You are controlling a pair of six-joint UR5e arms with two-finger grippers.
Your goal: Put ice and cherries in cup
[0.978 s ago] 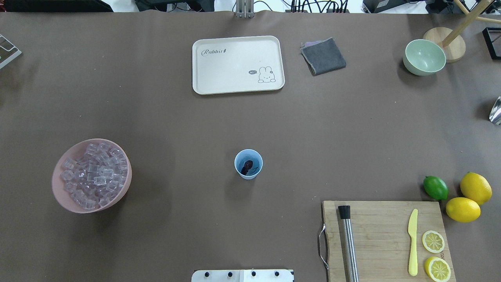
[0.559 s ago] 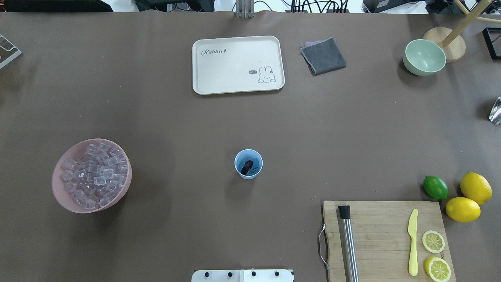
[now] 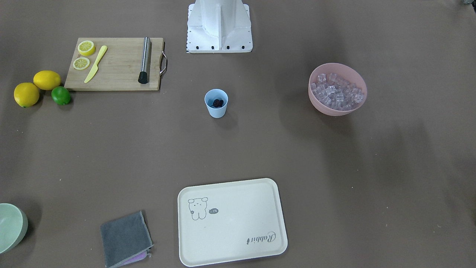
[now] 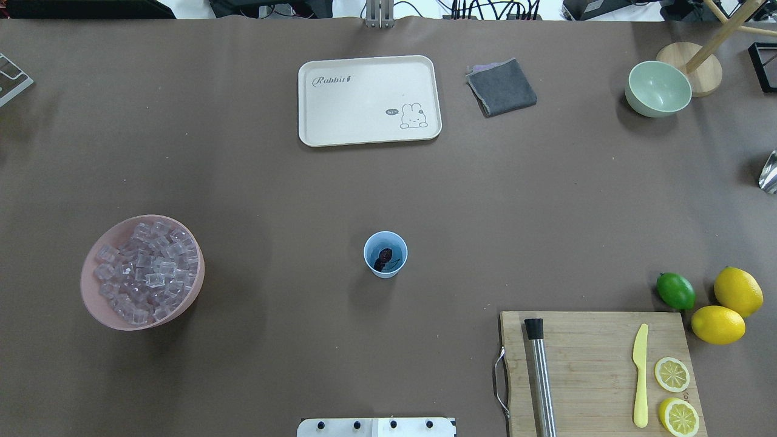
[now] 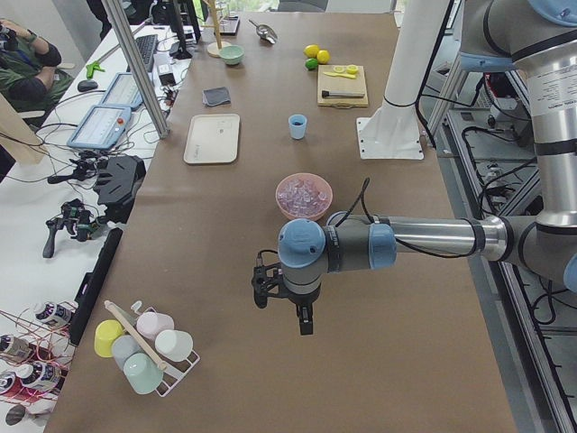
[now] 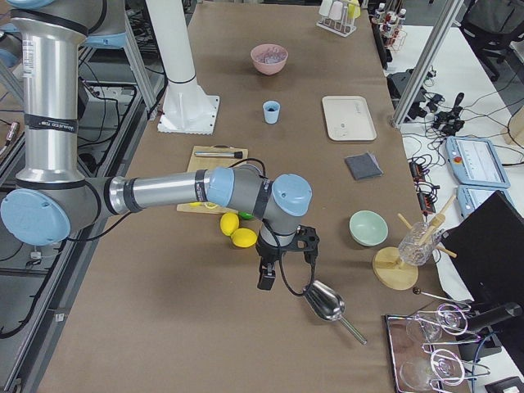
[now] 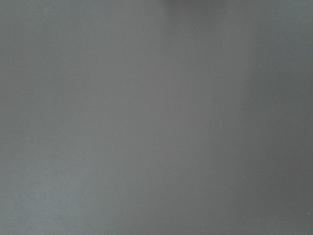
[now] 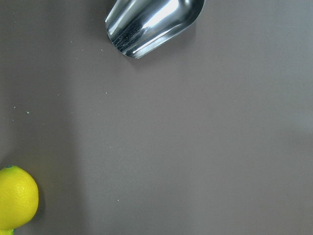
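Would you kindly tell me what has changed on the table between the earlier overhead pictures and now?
Nothing has visibly changed in the overhead view. The cherries remain in the cup, and the ice remains in the pink bowl.

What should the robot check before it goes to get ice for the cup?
1. Cup standing upright, nothing crowding it: ok.
2. Cherries inside the cup: ok.
3. Ice inside the cup: not ok; every cube in view sits in the pink bowl.
4. Metal scoop lying unheld on the table near the right arm: ok.
5. Jaws of both arms open: cannot tell.
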